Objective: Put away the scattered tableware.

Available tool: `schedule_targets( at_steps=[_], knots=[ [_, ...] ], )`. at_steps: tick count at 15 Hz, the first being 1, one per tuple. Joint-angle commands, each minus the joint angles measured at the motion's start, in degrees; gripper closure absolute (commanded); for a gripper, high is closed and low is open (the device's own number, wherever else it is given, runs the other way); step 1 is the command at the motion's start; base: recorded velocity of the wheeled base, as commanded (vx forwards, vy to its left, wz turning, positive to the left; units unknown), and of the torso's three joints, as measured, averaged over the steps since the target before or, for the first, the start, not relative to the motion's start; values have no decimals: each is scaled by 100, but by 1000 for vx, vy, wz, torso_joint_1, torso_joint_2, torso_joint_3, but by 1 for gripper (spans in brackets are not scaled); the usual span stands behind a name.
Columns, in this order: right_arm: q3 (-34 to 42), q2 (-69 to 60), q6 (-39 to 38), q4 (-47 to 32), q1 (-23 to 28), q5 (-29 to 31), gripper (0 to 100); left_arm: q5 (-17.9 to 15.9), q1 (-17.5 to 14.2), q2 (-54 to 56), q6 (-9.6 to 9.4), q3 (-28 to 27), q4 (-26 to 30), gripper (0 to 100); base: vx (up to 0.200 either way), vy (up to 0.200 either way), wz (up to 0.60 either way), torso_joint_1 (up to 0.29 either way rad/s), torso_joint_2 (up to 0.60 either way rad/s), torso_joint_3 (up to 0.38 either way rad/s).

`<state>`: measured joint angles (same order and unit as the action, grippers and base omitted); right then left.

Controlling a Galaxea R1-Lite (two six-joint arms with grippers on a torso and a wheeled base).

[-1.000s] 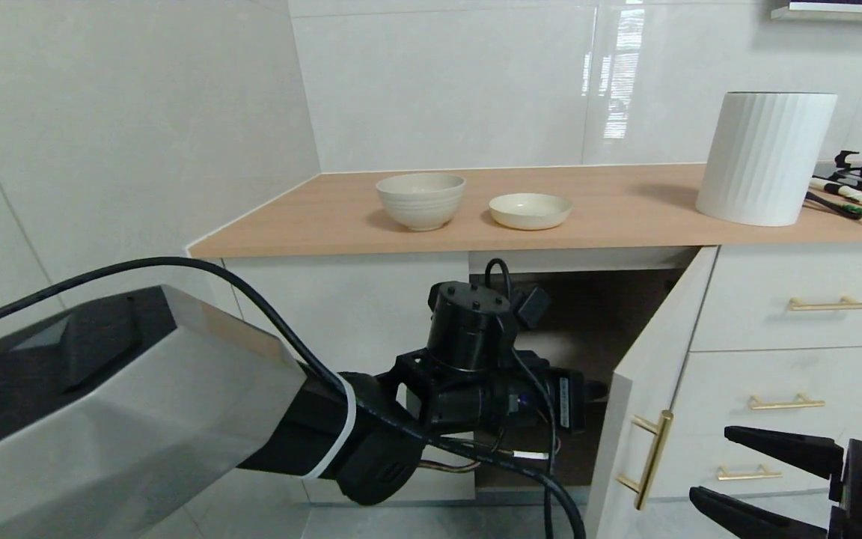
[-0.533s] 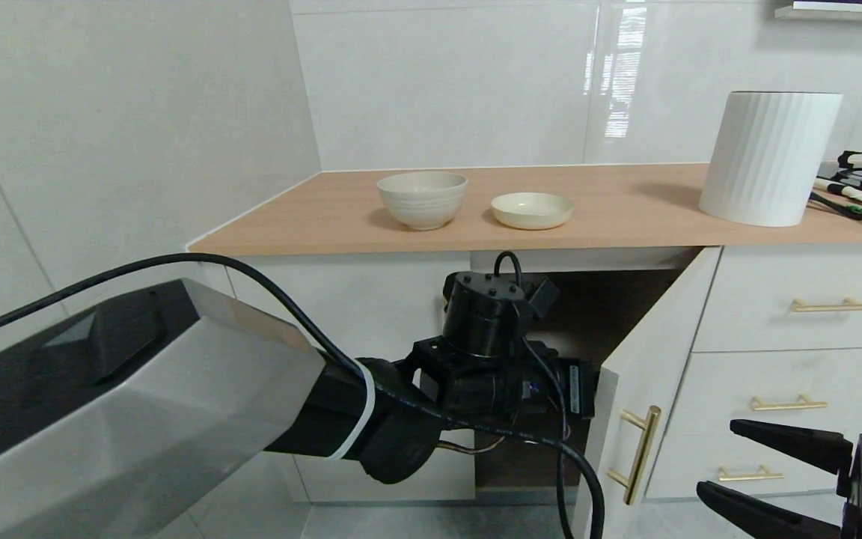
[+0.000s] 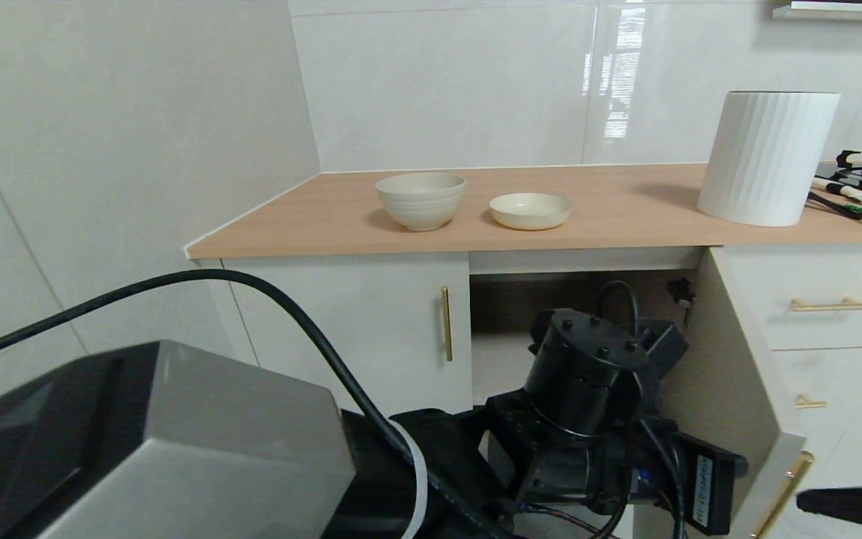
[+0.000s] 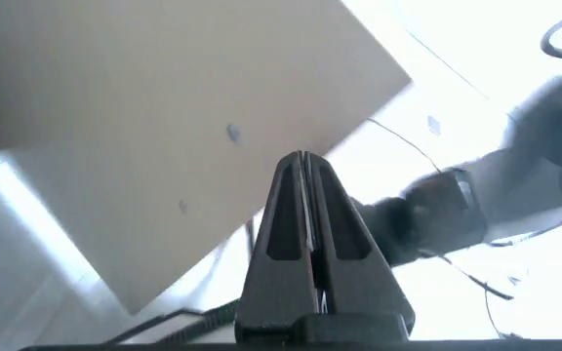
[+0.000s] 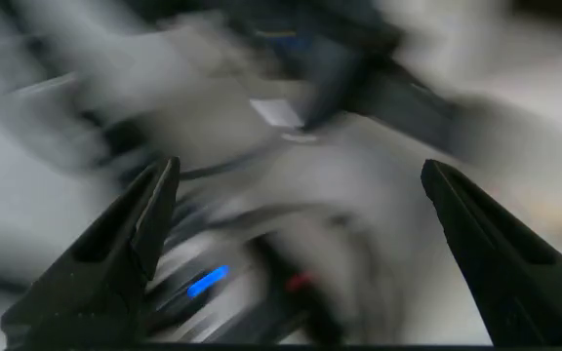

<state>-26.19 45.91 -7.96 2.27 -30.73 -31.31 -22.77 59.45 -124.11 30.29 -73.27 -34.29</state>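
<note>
A cream ribbed bowl (image 3: 420, 199) and a small cream plate (image 3: 530, 210) sit side by side on the wooden countertop (image 3: 625, 217). Below them a cabinet door (image 3: 730, 374) stands swung wide, showing the dark compartment (image 3: 551, 299). My left arm's wrist (image 3: 588, 389) is low in front of that opening, against the door's inner face. In the left wrist view my left gripper (image 4: 302, 161) is shut with nothing in it, close to the pale door panel (image 4: 164, 117). My right gripper (image 5: 301, 168) is open and holds nothing; one dark finger (image 3: 857, 507) shows at the head view's lower right.
A tall white ribbed canister (image 3: 766, 157) stands on the counter to the right, with utensils (image 3: 857, 198) beyond it. Drawers with gold handles (image 3: 831, 304) lie right of the open door. A shut door with a gold handle (image 3: 445, 323) is on the left. Tiled wall closes the left side.
My left arm has swung right and lower, pushing the cabinet door wider open. The right gripper has moved toward the lower right edge of the head view.
</note>
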Motion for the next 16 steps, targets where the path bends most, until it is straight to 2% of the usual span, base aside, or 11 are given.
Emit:
schedule_targets(
  at_steps=[1,2,3,6,7,8,10,11,12,13,16],
  knots=[
    [-458,-557,-4,-306,287,-324,0,150,-74,212,12,32,10,100,0,0,0,0,0,0],
    [-484,-469,-4,-297,287,-306,0,291,-338,353,12,216,10,100,0,0,0,0,0,0],
    [-493,-293,-21,-297,313,-218,0,308,-733,590,12,497,1,100,0,0,0,0,0,0],
    [-598,797,-443,107,498,494,0,300,-1832,1319,-94,1288,-7,100,0,0,0,0,0,0],
    [-686,1280,-452,371,700,547,0,300,-2148,1636,-234,1587,-7,100,0,0,0,0,0,0],
    [-818,1790,-443,679,938,547,0,300,-2509,1979,-463,1912,-7,100,0,0,0,0,0,0],
    [-1038,2590,-408,1153,1148,538,0,344,-3115,2594,-1052,2563,-7,100,0,0,0,0,0,0],
    [-1205,3056,-355,1276,1263,547,0,431,-3555,3060,-1553,3108,1,100,0,0,0,0,0,0],
    [-1433,3407,-311,1311,1351,555,0,449,-3871,3359,-1825,3451,1,100,0,0,0,0,0,0],
    [-1767,3680,-311,1338,1421,564,0,458,-4135,3649,-1948,3723,10,100,0,0,0,0,0,0],
    [-2602,4216,-338,1083,1430,784,0,449,-4460,4343,-1948,4312,63,100,0,0,0,0,0,0]
  ],
)
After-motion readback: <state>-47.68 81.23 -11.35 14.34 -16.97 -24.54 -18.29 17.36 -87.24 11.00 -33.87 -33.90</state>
